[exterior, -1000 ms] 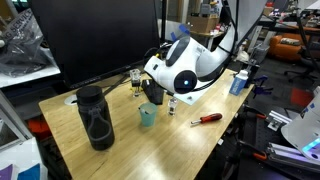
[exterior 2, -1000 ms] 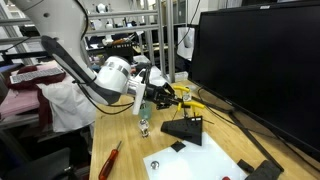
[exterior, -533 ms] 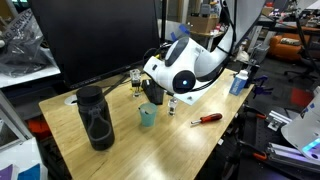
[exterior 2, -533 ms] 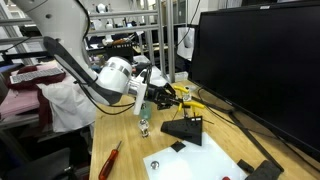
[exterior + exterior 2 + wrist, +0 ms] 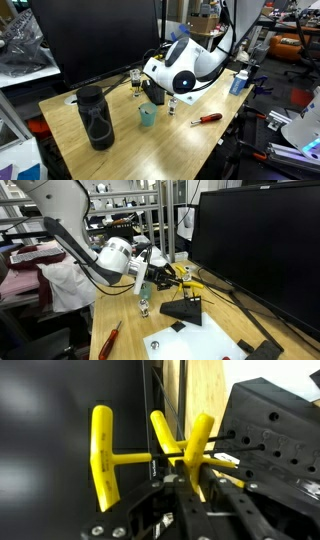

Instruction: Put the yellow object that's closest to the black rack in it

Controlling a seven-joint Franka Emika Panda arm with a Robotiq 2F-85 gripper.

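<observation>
Gripper sits at the far side of the table, close to the monitor. In the wrist view the stick runs down into the gap between your fingers. The jaws read as clenched on it, though the contact itself is dim.

The rack lies just right of the stick in that view, with its holed face turned toward it.

Key relation: the stick's long axis stands near upright in the wrist view, tilted a little, so it lies across the line to the rack. Thin dark shafts run rightward from the yellow pieces to the holed face. You cannot tell whether any tip is seated in a hole. My judgement is that the coming move is opening the jaws to release the stick, not a travel along the shafts.

Two other yellow pieces lie left of the stick. A slanted bar meets it in a V, and a T-piece is farther left. Don't mistake either for your target.

Views: only the wrist view shows the holes and shafts. In an exterior view the rack is a dark block just beyond the cup, half hidden by the arm. In an exterior view only a scrap of yellow shows past the gripper.
</observation>
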